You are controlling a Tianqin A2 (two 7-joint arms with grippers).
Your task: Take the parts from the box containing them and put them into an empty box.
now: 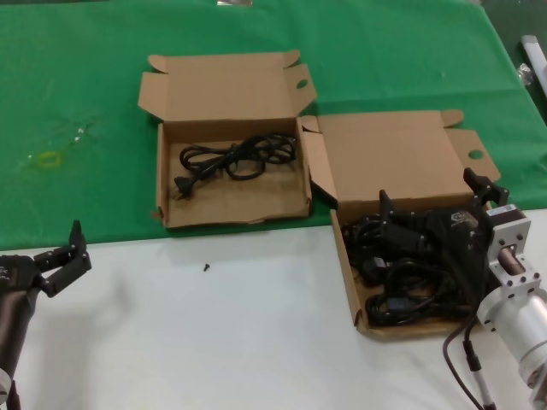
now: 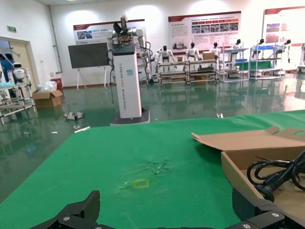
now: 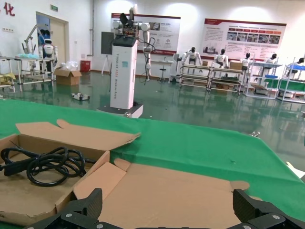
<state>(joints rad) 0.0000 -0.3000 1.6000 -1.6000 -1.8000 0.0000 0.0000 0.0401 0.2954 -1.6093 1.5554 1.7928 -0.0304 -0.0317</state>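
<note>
The full box point(image 1: 348, 278) sits at the right, on the edge of the green cloth and the white table. It holds a pile of black power cords point(image 1: 402, 278). My right gripper point(image 1: 427, 190) hovers open and empty above the cords at the back of this box, facing its raised lid point(image 3: 167, 188); in the right wrist view point(image 3: 169, 207) nothing is between the fingers. The other box point(image 1: 231, 213) lies to the left with one coiled cord point(image 1: 235, 158) in it, which also shows in the right wrist view point(image 3: 45, 164). My left gripper point(image 1: 67, 259) is open and empty at the near left.
A small black screw point(image 1: 206, 267) lies on the white table point(image 1: 214, 342). A yellow tape mark point(image 1: 49, 159) sits on the green cloth at the left. In the left wrist view the left box point(image 2: 238, 171) and its cord point(image 2: 279, 176) are off to one side.
</note>
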